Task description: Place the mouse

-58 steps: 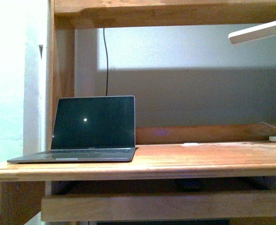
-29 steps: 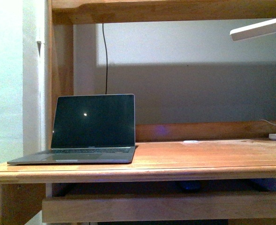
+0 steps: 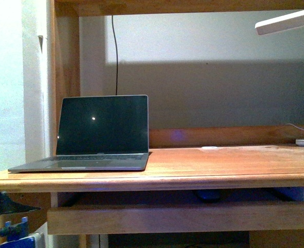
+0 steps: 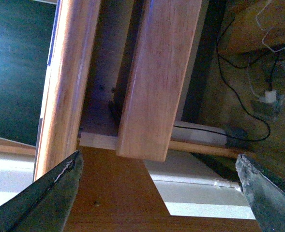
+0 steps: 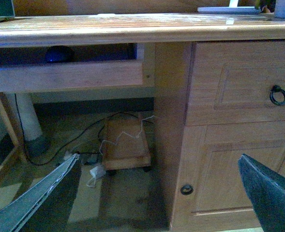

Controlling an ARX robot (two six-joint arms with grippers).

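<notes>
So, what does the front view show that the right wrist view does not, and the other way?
Only the front view: the open laptop with its whole dark screen, the lamp head and the wall cable. Only the right wrist view: the drawer's ring handle, a low wooden trolley on the floor and the open, empty right pincer. Both: the wooden desk top and the shelf under it, where the dark mouse lies.

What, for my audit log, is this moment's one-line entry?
mouse on under-desk shelf | left tool open | right tool open
</notes>
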